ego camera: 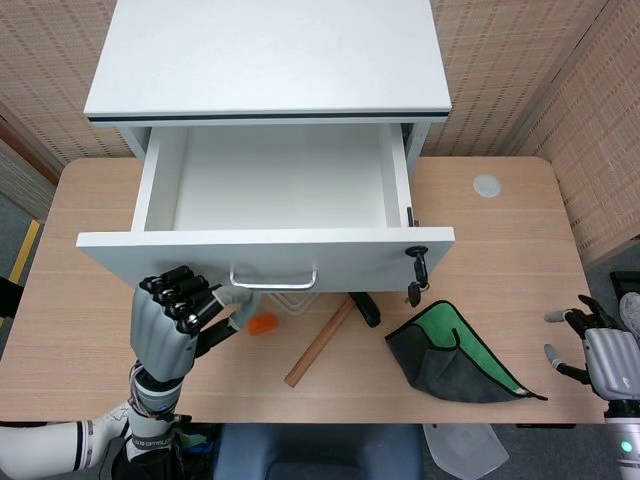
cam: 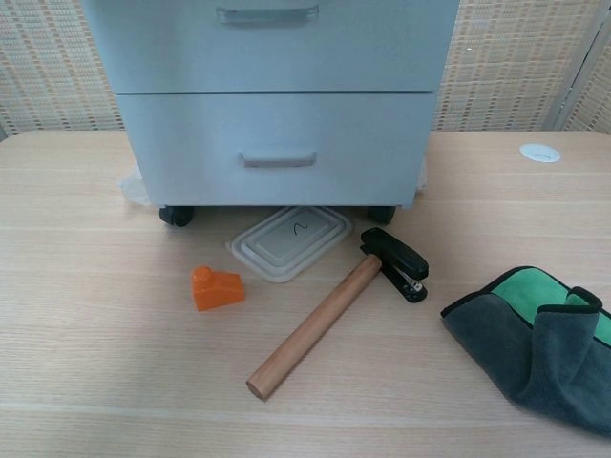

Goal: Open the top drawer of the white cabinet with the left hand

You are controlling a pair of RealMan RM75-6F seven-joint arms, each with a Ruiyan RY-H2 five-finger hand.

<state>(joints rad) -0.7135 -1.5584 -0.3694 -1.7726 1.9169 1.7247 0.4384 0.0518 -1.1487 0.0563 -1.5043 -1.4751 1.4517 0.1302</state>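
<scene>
**Top drawer out, my left hand just below its front**

Head view: white cabinet (ego camera: 268, 55) fills the top-center of the frame, w/ its top drawer (ego camera: 270, 190) pulled well out toward the bottom edge; the inside looks bare white. Drawer front runs across mid-frame, silver handle (ego camera: 273, 279) at its lower edge, a key (ego camera: 415, 270) hanging from the lock at the front's right end.

My left hand (ego camera: 170, 320) sits lower left, just below the drawer front, back of hand facing the camera. Fingers (ego camera: 185, 290) curled in; a light-colored tip points toward the handle's left end, but I can't tell if it touches or hooks it, so grasp vs. empty fist: can't tell. My right hand (ego camera: 600, 350) is at the lower-right edge, fingers spread, holding nothing, well apart from everything else.

On the table (ego camera: 500, 230), partly under the drawer front: orange block (ego camera: 262, 324), wooden rod (ego camera: 330, 335), clear lid (ego camera: 290, 296) and black stapler (ego camera: 364, 303). Green/grey cloth (ego camera: 450, 355) lies right of center, small white disc (ego camera: 486, 185) upper right.

Chest view: neither hand shows. Lower cabinet drawers fill the top. Below them the lid (cam: 291, 241), the block (cam: 216, 287) to its lower left, wooden rod lying diagonal w/ its far end at the stapler (cam: 401, 262), cloth (cam: 535, 343) at lower right.
</scene>
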